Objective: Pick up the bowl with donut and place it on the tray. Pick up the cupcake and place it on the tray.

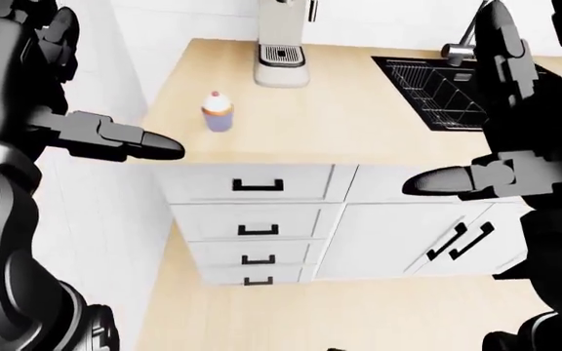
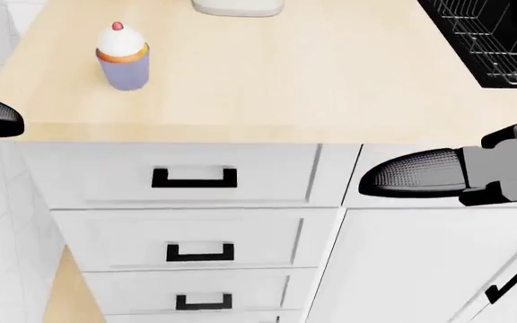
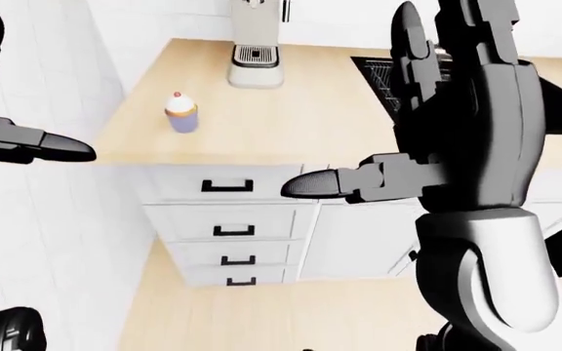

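Standing upright near the upper left of the head view, the cupcake (image 2: 122,56) is seen alone on the light wooden countertop (image 2: 313,87), close to the countertop's left end. No bowl with donut and no tray are shown in any view. The left hand (image 1: 115,139) is raised at the upper left of the left-eye view, fingers extended and empty, just below and left of the cupcake. The right hand (image 3: 457,110) is raised wide, empty, well apart to the right. A coffee machine (image 1: 281,44) and a black sink (image 1: 457,88) with a rack are noted along the top. The left hand is judged the nearer; an up-and-right reach is called for.
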You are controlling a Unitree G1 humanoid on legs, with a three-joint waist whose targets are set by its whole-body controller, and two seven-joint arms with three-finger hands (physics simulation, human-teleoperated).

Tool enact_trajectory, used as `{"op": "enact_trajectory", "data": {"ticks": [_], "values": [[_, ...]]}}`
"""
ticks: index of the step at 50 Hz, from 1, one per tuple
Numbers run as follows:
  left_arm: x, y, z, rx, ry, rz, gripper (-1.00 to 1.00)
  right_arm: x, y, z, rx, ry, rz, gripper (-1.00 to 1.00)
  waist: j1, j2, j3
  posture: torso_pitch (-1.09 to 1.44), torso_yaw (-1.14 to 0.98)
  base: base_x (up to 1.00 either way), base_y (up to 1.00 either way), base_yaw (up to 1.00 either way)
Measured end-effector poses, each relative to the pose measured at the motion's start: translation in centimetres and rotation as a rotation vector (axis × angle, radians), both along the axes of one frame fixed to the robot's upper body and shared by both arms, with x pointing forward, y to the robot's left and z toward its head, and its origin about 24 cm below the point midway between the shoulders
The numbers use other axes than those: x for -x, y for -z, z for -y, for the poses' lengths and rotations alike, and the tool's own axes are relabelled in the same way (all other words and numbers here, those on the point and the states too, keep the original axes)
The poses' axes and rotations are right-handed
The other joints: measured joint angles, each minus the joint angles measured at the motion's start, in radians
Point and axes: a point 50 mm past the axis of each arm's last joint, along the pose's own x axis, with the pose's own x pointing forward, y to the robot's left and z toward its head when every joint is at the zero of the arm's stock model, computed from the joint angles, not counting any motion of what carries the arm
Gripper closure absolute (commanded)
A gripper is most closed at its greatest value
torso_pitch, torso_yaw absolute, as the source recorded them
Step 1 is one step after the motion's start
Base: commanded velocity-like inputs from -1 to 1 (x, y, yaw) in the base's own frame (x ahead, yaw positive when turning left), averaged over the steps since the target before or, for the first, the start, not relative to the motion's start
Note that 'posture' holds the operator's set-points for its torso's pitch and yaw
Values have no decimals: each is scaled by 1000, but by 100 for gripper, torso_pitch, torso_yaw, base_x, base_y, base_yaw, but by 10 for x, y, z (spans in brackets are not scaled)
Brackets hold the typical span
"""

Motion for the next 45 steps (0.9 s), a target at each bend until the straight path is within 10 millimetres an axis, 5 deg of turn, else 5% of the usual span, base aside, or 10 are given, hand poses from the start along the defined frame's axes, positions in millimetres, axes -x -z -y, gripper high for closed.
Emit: {"op": "enact_trajectory", "data": {"ticks": [11,15,25,26,29,36,39,41,43,45], "values": [[0,1,1,-3,4,2,-100,-1,2,0,0,4,-7,-100,5,-11,7,0,0,1,0,0],[-3,5,0,1,4,-16,-100,-2,3,0,0,4,-14,-100,9,-13,-14,0,0,14,0,0],[-1,1,2,-10,8,19,-100,-1,2,1,-5,9,7,-100,8,-85,-14,0,0,26,0,0],[-1,3,4,-11,16,14,-100,-1,3,3,-8,16,3,-100,1,-70,-6,0,0,27,12,0],[-5,7,8,-14,42,-20,-100,-1,4,4,-10,30,-7,-100,18,-97,-29,0,0,14,17,49],[-3,4,7,-19,39,1,-100,-2,4,5,-18,33,0,-100,28,-45,-14,0,0,14,0,100],[-3,4,5,-15,26,4,-100,-2,4,5,-15,33,-9,-100,31,-28,-17,0,0,10,22,67],[-1,2,1,-9,0,17,-100,-3,3,2,-9,13,-5,-100,29,-36,-27,0,0,0,0,0],[-1,0,2,-9,-6,31,-100,-2,2,2,-13,8,3,-100,8,-11,-35,0,0,0,0,0],[-5,6,2,-5,-5,0,-100,-3,7,1,-15,0,-19,-100,1,-23,-2,0,0,0,0,0]]}}
